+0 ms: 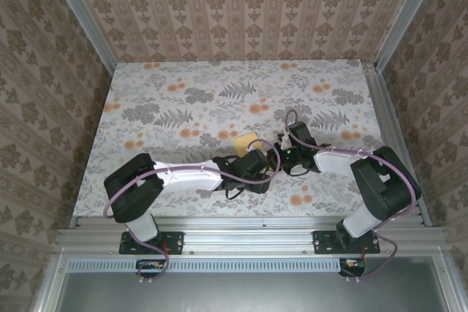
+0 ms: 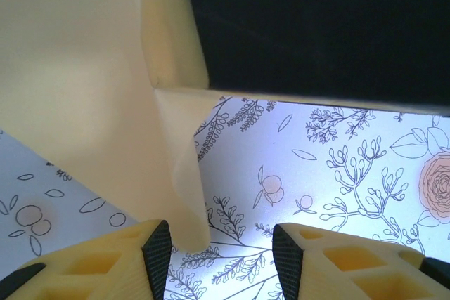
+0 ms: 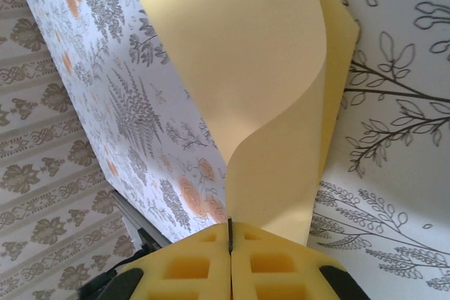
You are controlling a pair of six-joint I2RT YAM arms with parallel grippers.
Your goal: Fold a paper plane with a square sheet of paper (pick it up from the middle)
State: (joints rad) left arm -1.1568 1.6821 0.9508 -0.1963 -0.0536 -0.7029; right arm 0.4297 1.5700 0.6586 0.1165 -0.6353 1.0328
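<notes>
The square sheet of paper (image 3: 267, 68) — thin, light, limp and easily creased — is held above the flowered cloth (image 1: 219, 100) by the right gripper (image 3: 230, 233), pinched shut on one edge, while the left gripper (image 2: 221, 251) stands part-open beside a hanging corner — judged best taken gently, within close wallpapered walls (image 1: 241, 5).

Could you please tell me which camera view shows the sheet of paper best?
The right wrist view: the sheet of paper curves broadly away from the right gripper, whose shut fingers pinch its edge. The left wrist view gives a close, cropped fold; the top view a small yellow patch between the arms.
</notes>
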